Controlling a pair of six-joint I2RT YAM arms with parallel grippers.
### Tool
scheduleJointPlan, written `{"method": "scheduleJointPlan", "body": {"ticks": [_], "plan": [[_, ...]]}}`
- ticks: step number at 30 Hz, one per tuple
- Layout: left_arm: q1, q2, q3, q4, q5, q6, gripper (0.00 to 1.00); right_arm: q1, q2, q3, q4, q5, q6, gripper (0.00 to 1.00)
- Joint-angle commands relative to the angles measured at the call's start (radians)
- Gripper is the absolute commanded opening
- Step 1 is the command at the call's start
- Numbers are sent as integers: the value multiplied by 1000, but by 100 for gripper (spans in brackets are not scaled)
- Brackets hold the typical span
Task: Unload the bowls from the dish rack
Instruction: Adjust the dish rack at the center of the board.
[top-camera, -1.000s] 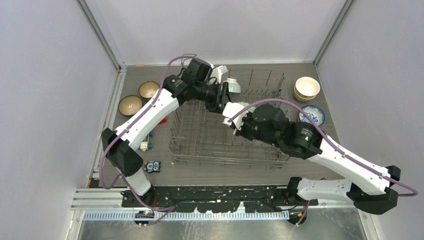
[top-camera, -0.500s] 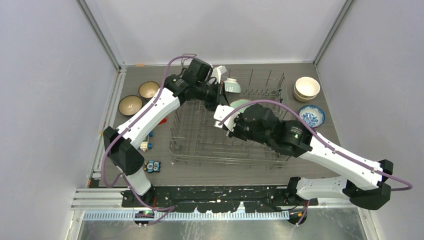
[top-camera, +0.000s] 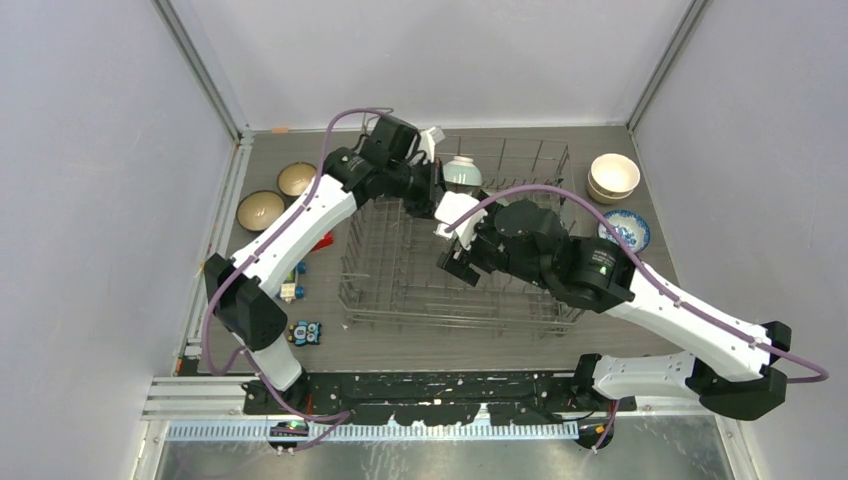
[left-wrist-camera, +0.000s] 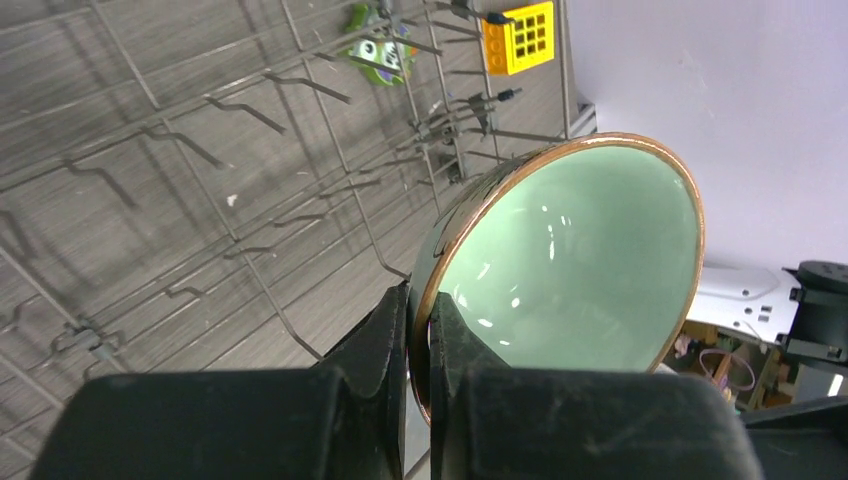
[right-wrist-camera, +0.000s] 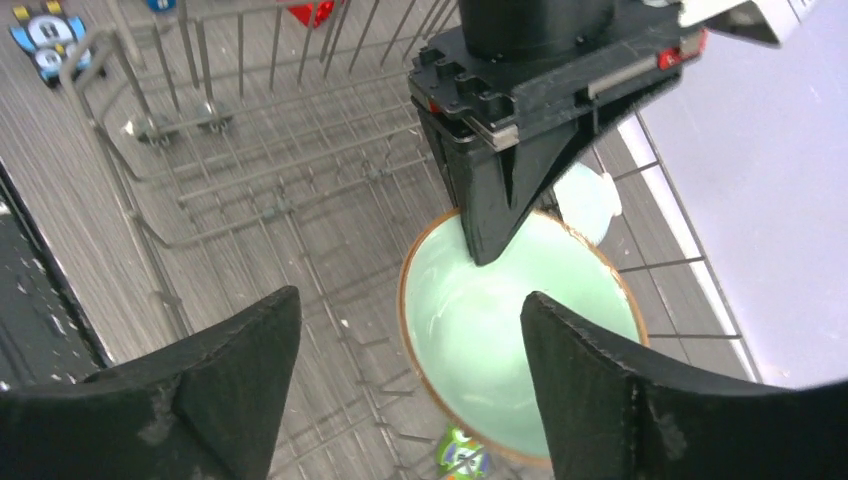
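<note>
Mint green bowl (right-wrist-camera: 500, 330): rim hidden at 4 o'clock behind a finger (right-wrist-camera: 650, 400) of the right gripper (right-wrist-camera: 410, 300). Green toy (right-wrist-camera: 462, 460) at 6 o'clock: cut off by frame edge.

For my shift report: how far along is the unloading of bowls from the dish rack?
Done: two brown bowls lie left of the dish rack, and a cream stack and a blue-and-white bowl lie right of it. In hand: the left end effector clamps a mint bowl by its rim; the right end effector is open beside it. Left: a second mint bowl at the rack's far side.
</note>
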Motion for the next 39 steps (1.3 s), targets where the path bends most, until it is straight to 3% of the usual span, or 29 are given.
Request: {"method": "scheduleJointPlan", "body": {"ticks": [1,6,10,13,19,23,27,39], "plan": [[36,-92,16,70,-29,-39,0,1,-48,55,114,40,121,91],[76,-159,4,51,-140,-7,0,1,-70,135,194,194,277,100],[77,-253,-36,19,-307,87,0,-21,48,400,-25,369,435,100],[77,-335,-84,1,-418,156,0,-113,163,600,-248,332,596,100],[75,-479,-187,-15,-563,225,0,-248,177,577,-260,52,810,96],[73,-525,-193,-50,-596,250,0,-250,161,457,-152,-62,857,91],[60,-529,-177,-74,-609,257,0,-246,193,443,-112,-143,885,86],[29,-526,-192,-56,-582,215,0,-179,287,457,-128,-29,847,75]]}}
